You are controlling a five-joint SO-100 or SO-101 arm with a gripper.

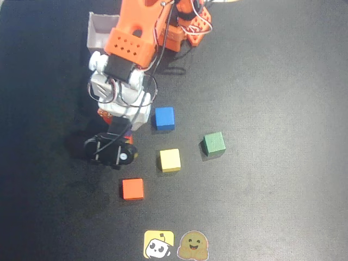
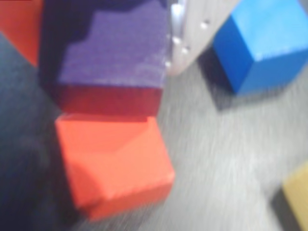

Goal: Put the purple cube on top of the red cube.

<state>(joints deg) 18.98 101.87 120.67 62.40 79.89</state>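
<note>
In the wrist view my gripper (image 2: 103, 48) is shut on the purple cube (image 2: 120, 53). The orange finger (image 2: 17, 29) is on the cube's left and the white finger (image 2: 192, 33) on its right. The red cube (image 2: 115, 163) sits on the dark mat directly below the purple cube in this view. A shaded dark red band lies where the two meet, and I cannot tell if they touch. In the overhead view the arm (image 1: 128, 49) and its wrist camera (image 1: 111, 149) hide both cubes.
A blue cube (image 1: 164, 118) lies just right of the gripper and also shows in the wrist view (image 2: 262, 43). A yellow cube (image 1: 169, 160), a green cube (image 1: 213, 143) and an orange-red cube (image 1: 132, 188) lie nearer the front. A white box (image 1: 100, 30) stands at the back left.
</note>
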